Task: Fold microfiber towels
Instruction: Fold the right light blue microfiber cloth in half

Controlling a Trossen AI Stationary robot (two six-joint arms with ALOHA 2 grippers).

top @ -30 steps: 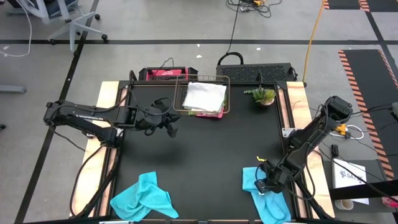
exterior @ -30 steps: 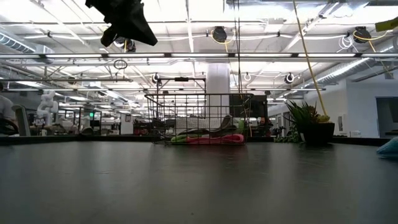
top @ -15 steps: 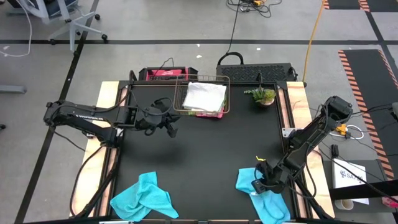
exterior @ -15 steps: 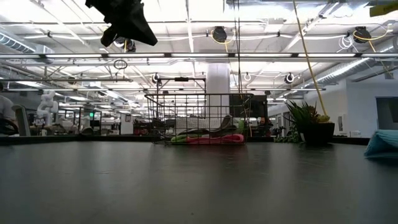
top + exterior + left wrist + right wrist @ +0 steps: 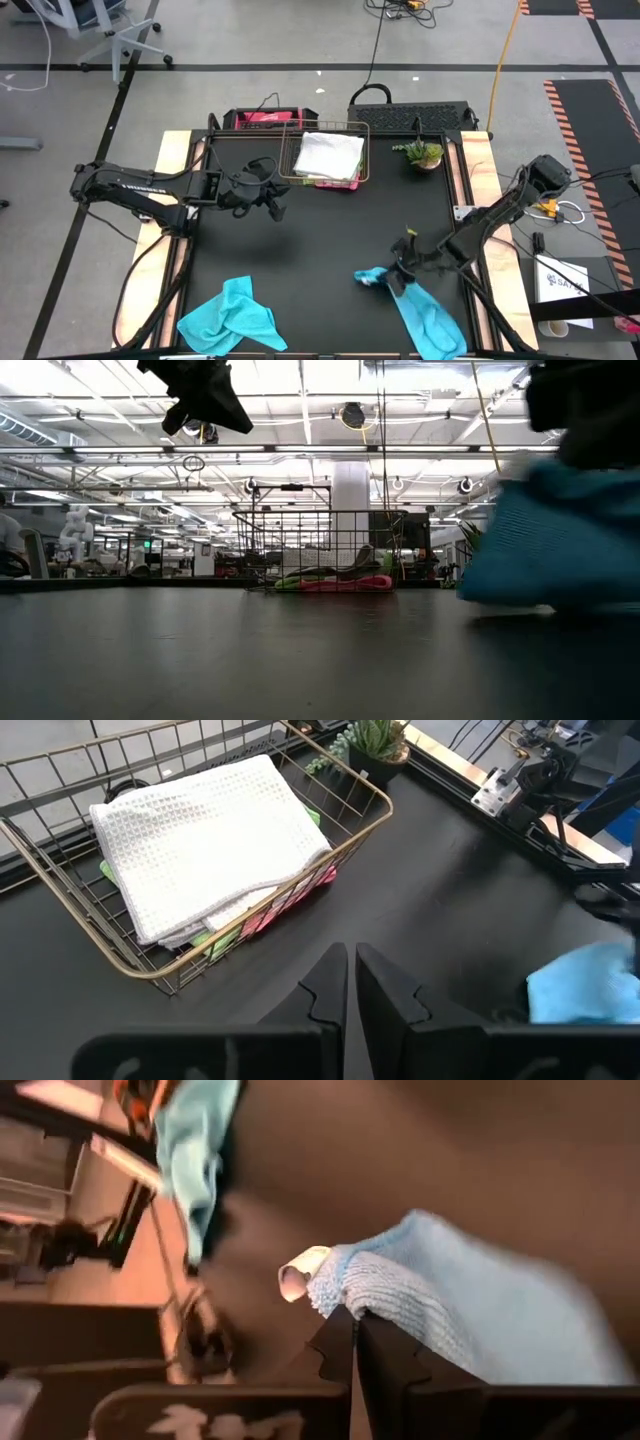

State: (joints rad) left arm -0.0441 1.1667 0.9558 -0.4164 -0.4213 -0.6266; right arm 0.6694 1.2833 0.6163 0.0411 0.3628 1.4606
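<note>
A turquoise towel (image 5: 428, 318) lies stretched out near the table's near right corner, with my right gripper (image 5: 392, 275) shut on its left end. It fills the right of the low view as a blurred blue mass (image 5: 560, 540). A second turquoise towel (image 5: 232, 318) lies crumpled at the near left. A white waffle-textured towel (image 5: 205, 840) sits on top of pink and green ones in the wire basket (image 5: 326, 156) at the far middle. My left gripper (image 5: 277, 207) hangs shut above the table, left of the basket, touching nothing. My right gripper pinches the turquoise towel between its two fingers at an edge beside a small white label (image 5: 300, 1273). The fingers slant down, coming from the table's right. The held end (image 5: 345, 1290) is raised off the table, and the rest (image 5: 435, 325) trails on the table toward the near right corner.
A small potted plant (image 5: 420, 153) stands right of the basket at the far right. A dark case (image 5: 410, 112) and a pink-and-black bag (image 5: 262, 119) sit just past the far edge. Bare black table (image 5: 320, 250) lies between the two turquoise towels.
My right gripper has moved toward the table's left and a little up, turning at the wrist. It has dragged the turquoise towel's held end with it. The towel has been drawn out from a heap into a long strip, its other end staying by the near right corner.
</note>
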